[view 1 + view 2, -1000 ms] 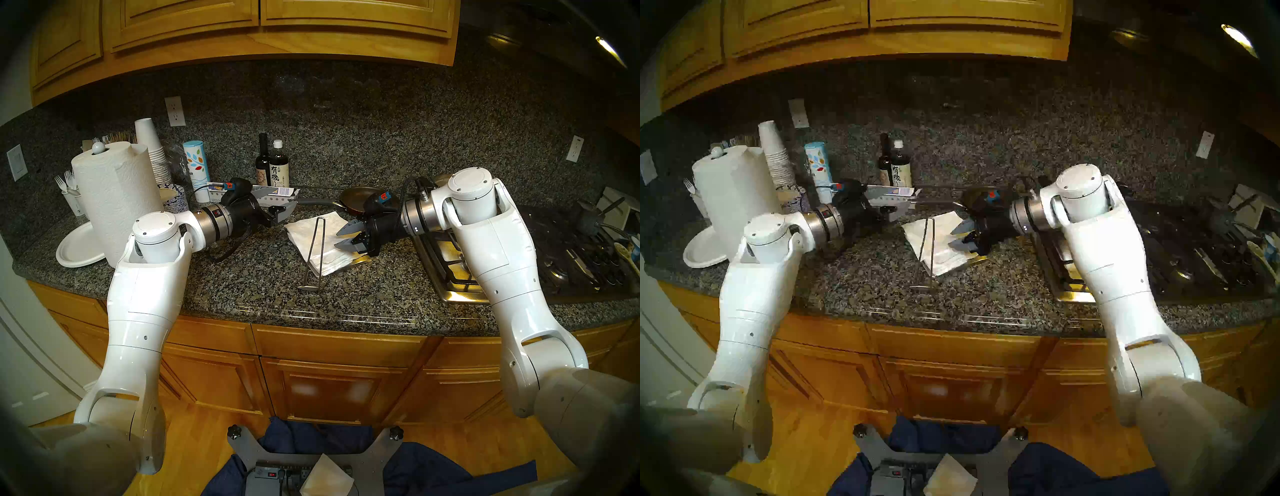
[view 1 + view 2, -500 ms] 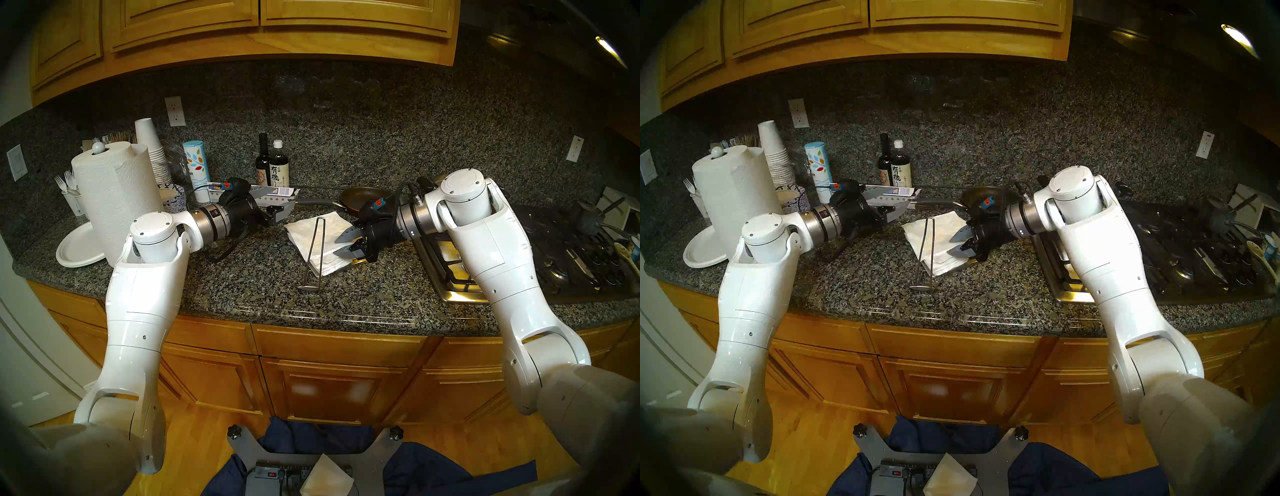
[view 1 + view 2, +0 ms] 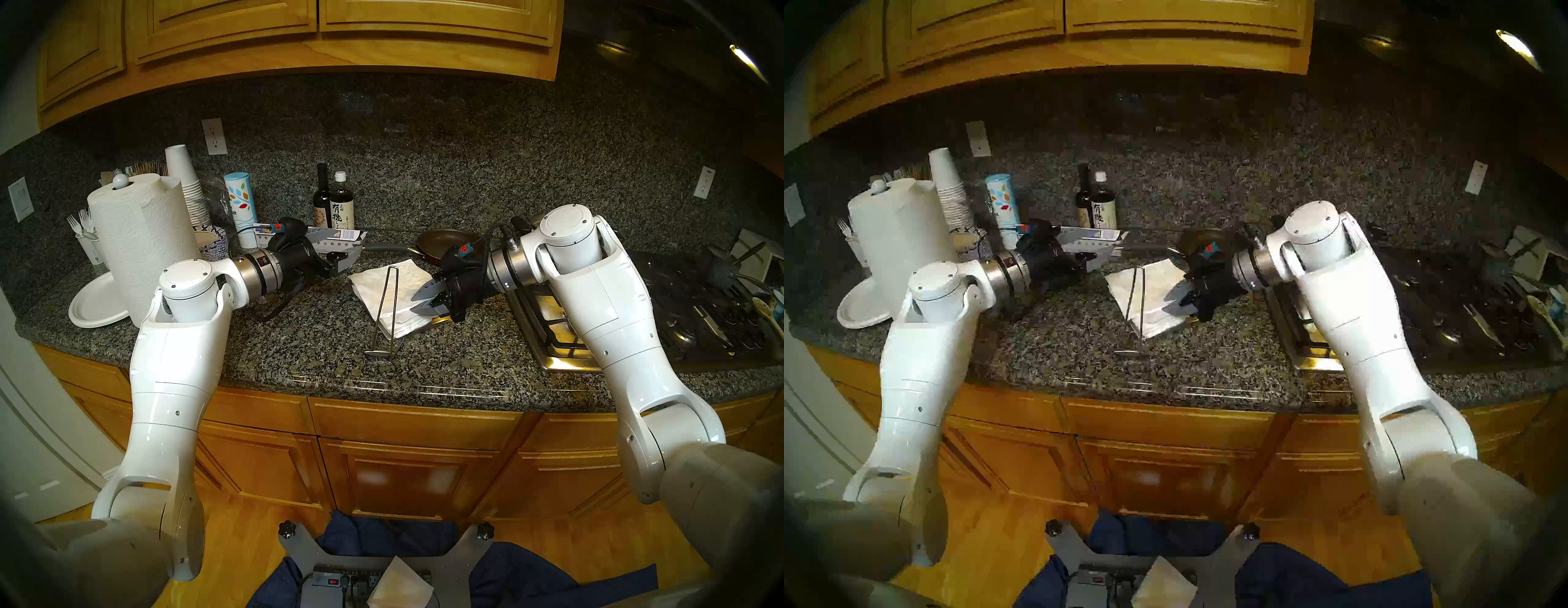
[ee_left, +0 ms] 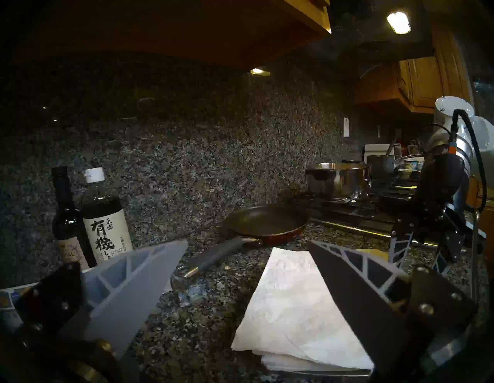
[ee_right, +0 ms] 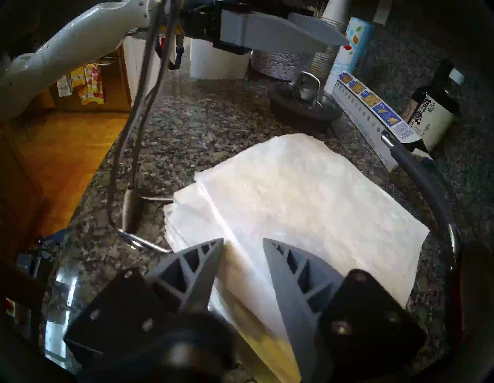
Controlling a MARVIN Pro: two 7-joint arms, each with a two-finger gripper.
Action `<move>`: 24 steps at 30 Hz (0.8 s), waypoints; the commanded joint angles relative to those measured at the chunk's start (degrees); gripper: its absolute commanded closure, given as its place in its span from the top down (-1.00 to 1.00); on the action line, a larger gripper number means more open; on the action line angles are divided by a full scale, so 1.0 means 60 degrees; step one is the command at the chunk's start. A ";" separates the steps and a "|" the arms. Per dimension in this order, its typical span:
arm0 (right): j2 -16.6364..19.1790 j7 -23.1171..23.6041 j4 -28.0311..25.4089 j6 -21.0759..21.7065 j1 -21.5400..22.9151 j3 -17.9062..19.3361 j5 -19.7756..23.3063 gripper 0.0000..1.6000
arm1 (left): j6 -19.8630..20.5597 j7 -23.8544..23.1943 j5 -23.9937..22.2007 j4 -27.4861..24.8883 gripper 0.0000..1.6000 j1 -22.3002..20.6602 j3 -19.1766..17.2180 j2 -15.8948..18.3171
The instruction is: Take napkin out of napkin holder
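A white napkin (image 5: pixel 307 192) lies askew on top of a stack of napkins (image 3: pixel 403 322) in the napkin holder, a flat metal tray (image 3: pixel 439 321). The holder's wire arm (image 3: pixel 388 305) stands raised at the stack's near left side. My right gripper (image 3: pixel 416 300) is open and low over the stack's right edge, one fingertip (image 5: pixel 270 248) on the top napkin. It also shows in the right wrist view (image 5: pixel 243 240). My left gripper (image 3: pixel 352 254) is open and empty, hovering just left of the stack's far corner. The top napkin also shows in the left wrist view (image 4: pixel 288 294).
A frying pan (image 3: pixel 445 244) with a long handle lies just behind the stack. Two dark bottles (image 3: pixel 335 204) and a long box (image 3: pixel 335 235) stand at the back. A paper towel roll (image 3: pixel 140 237), cups and a plate (image 3: pixel 95 303) are at the left, the stove (image 3: pixel 551 322) at the right.
My right gripper has dropped a little onto the stack's right edge and its wrist has turned. My left gripper has stayed where it was.
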 commanded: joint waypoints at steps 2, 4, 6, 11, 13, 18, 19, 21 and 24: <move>-0.0060 -0.0215 -0.0121 -0.0043 0.0443 0.0094 -0.0090 0.15 | -0.0050 0.0030 -0.0059 -0.0255 1.00 -0.0395 -0.0088 -0.0012; -0.0069 -0.0232 -0.0109 -0.0048 0.0450 0.0095 -0.0089 0.11 | -0.0054 0.0022 -0.0058 -0.0258 1.00 -0.0388 -0.0098 -0.0012; -0.0073 -0.0248 -0.0100 -0.0066 0.0456 0.0089 -0.0101 0.09 | -0.0058 0.0009 -0.0069 -0.0273 1.00 -0.0373 -0.0124 -0.0005; -0.0086 -0.0220 -0.0038 -0.0124 0.0521 0.0004 -0.0191 0.11 | -0.0058 -0.0012 -0.0082 -0.0290 1.00 -0.0350 -0.0172 -0.0005; -0.0076 -0.0124 -0.0005 -0.0146 0.0573 -0.0072 -0.0238 0.11 | -0.0037 -0.0035 -0.0115 -0.0296 1.00 -0.0337 -0.0207 -0.0017; -0.0062 -0.0210 -0.0088 -0.0145 0.0549 -0.0133 -0.0400 0.29 | -0.0013 -0.0080 -0.0138 -0.0309 1.00 -0.0308 -0.0272 -0.0008; -0.0065 -0.0195 -0.0076 -0.0154 0.0556 -0.0140 -0.0409 0.29 | -0.0013 -0.0084 -0.0137 -0.0310 1.00 -0.0302 -0.0282 -0.0009; -0.0079 -0.0179 -0.0058 -0.0159 0.0559 -0.0128 -0.0413 0.24 | -0.0015 -0.0095 -0.0138 -0.0309 1.00 -0.0297 -0.0294 -0.0010; -0.0141 -0.0236 -0.0049 -0.0194 0.0549 -0.0068 -0.0475 -0.02 | -0.0026 -0.0123 -0.0128 -0.0307 1.00 -0.0286 -0.0323 -0.0013</move>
